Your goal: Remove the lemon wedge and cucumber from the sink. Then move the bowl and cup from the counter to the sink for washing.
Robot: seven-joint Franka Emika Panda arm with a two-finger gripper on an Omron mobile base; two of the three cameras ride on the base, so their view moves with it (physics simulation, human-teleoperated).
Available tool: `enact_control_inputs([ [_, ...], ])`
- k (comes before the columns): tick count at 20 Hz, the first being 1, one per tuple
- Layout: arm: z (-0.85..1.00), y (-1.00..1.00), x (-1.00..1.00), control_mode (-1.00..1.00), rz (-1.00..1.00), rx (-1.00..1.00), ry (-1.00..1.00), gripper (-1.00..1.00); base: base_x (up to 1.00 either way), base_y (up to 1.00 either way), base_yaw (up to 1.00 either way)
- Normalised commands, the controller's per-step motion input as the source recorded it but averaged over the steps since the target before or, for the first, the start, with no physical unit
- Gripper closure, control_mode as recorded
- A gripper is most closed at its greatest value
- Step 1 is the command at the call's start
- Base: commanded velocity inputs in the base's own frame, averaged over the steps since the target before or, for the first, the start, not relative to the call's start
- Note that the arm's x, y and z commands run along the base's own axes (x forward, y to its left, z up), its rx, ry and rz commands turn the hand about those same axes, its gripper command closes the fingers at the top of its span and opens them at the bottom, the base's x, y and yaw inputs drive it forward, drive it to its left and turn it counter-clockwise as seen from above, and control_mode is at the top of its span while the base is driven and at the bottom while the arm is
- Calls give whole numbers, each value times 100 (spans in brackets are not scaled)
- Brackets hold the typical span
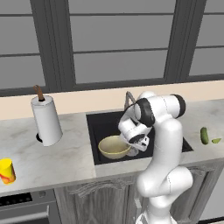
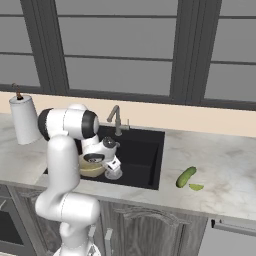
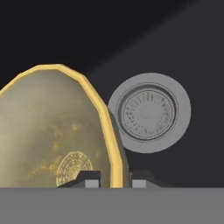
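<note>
The tan-olive bowl (image 1: 113, 146) (image 2: 90, 167) is low inside the black sink (image 1: 103, 124) (image 2: 142, 150), near its front wall. My gripper (image 1: 133, 151) (image 2: 113, 174) (image 3: 113, 179) is shut on the bowl (image 3: 48, 131) at its right rim, one finger inside and one outside. The silver drain (image 3: 148, 113) lies just beyond the rim. On the counter (image 1: 52, 157) right of the sink lie the dark green cucumber (image 1: 204, 135) (image 2: 186, 177) and the small lemon wedge (image 1: 216, 141) (image 2: 196, 187). The yellow cup (image 1: 6, 170) stands at the counter's far left front.
A grey faucet (image 1: 128, 98) (image 2: 116, 120) rises behind the sink, close above my wrist. A paper towel roll (image 1: 46, 120) (image 2: 25, 120) stands on the counter left of the sink. Windows run along the back wall.
</note>
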Motion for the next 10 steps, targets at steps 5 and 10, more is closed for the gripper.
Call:
enact_control_inputs([
  [5,-11,3,18,-100,3,0,-1,100,0,0,0],
  [10,-4,9,21,-100,1,1,-4,100,0,0,0],
])
